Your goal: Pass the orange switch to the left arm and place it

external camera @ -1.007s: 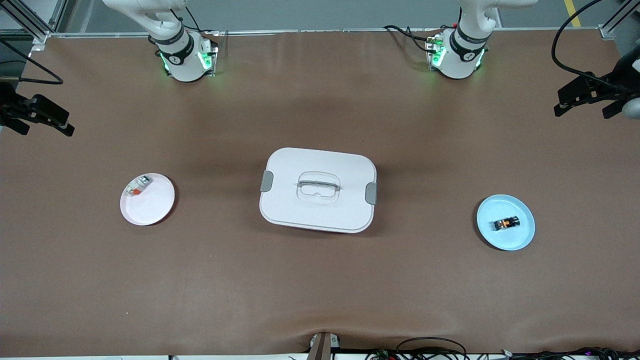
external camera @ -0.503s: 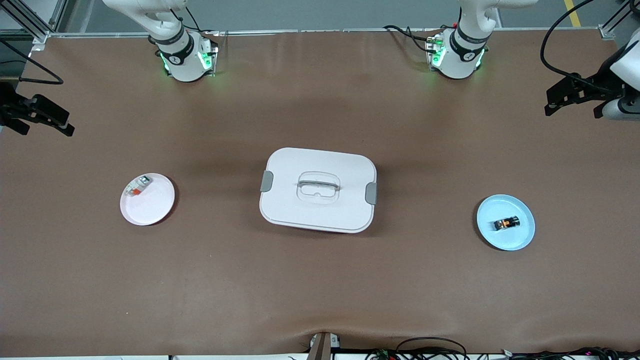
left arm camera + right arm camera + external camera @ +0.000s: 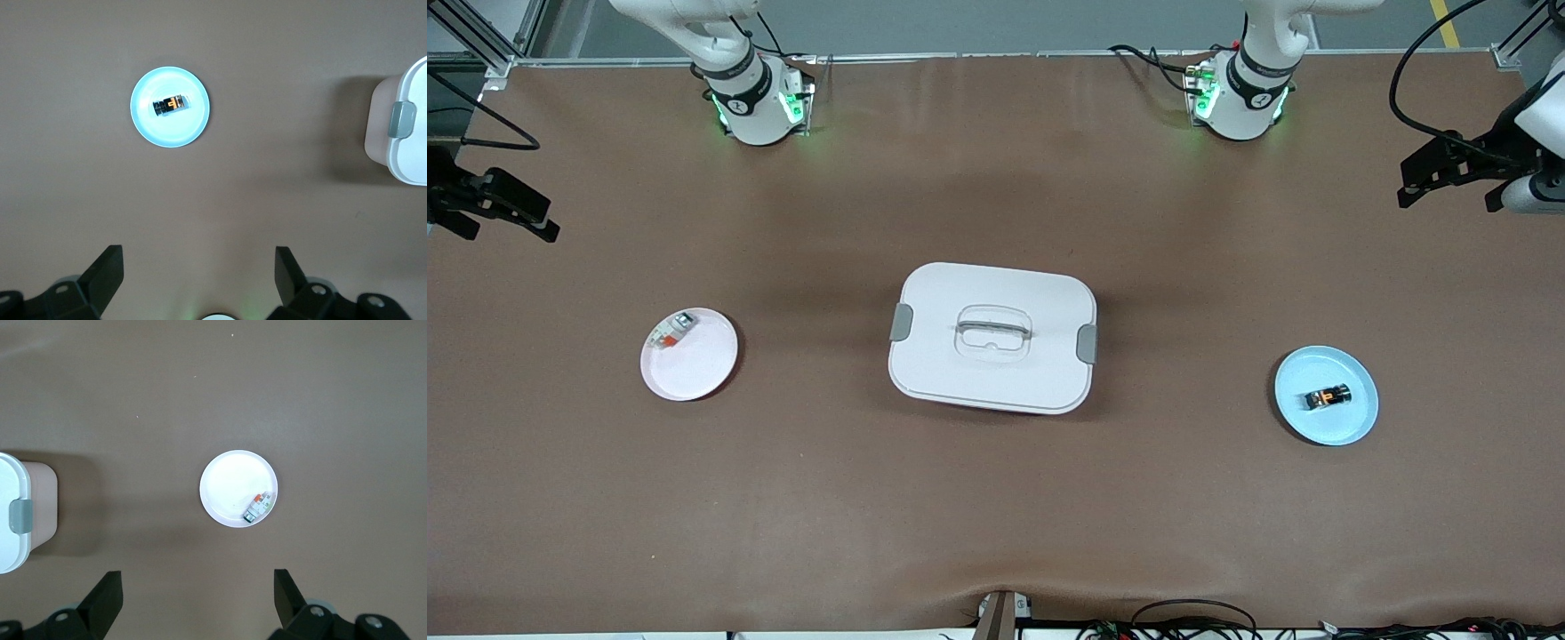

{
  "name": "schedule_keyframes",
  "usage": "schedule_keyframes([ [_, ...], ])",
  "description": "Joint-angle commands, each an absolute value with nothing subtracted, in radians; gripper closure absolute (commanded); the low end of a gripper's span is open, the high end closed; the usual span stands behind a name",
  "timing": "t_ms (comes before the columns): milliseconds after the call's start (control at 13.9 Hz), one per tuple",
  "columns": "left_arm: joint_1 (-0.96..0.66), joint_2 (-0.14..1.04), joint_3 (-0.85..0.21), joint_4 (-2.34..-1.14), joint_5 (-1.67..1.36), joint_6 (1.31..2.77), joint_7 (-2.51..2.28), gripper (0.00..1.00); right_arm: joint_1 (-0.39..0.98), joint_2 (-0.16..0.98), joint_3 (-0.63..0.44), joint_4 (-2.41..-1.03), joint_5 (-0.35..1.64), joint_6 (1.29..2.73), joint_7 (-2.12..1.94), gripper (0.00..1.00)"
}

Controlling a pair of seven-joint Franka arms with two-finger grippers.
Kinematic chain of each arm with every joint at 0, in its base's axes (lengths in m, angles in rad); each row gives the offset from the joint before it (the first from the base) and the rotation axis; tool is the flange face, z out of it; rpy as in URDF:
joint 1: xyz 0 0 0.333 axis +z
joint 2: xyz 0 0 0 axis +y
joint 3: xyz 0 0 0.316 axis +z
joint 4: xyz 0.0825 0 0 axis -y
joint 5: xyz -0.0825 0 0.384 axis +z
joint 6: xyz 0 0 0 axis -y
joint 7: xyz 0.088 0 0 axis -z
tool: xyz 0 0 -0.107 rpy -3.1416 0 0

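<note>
A tiny black part with orange markings lies on a light blue plate (image 3: 1352, 422) toward the left arm's end of the table. The left wrist view looks down on the black part and its plate (image 3: 190, 130). My left gripper (image 3: 1448, 197) hangs open and empty over bare table at that end; its fingers (image 3: 107, 270) stand wide apart. The white lidded box (image 3: 992, 336) sits mid-table. At the right arm's end, my right gripper (image 3: 509, 233) waits open and empty, its gap (image 3: 197, 580) over bare table.
A white plate (image 3: 698, 369) toward the right arm's end holds the orange switch, a small white-grey piece with a red-orange bit (image 3: 671, 332); the right wrist view shows this plate (image 3: 230, 483) too. Each wrist view catches a latched end of the box (image 3: 407, 127) (image 3: 13, 513). Brown mat covers the table.
The left gripper has shifted a little in from the table's end, with its white wrist now showing. The right arm, the switch, both plates and the box have not moved.
</note>
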State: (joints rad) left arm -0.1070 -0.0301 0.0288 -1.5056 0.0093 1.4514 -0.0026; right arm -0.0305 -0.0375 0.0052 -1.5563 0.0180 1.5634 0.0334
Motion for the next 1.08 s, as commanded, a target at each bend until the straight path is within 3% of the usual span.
schedule_keyframes([
  [0, -0.107, -0.061, 0.023, -1.546, 0.028, 1.459, -0.017, 0.0, -0.041, -0.031, 0.02, -1.536, 0.003, 1.549, 0.032, 0.0],
  [360, -0.106, -0.136, 0.023, -1.598, 0.017, 1.468, -0.038, 0.0, -0.038, -0.029, 0.021, -1.536, 0.003, 1.549, 0.034, 0.0],
  [1007, -0.107, -0.117, 0.021, -1.583, 0.015, 1.466, -0.083, 0.0, -0.04, -0.029, 0.021, -1.536, 0.003, 1.549, 0.032, 0.0],
])
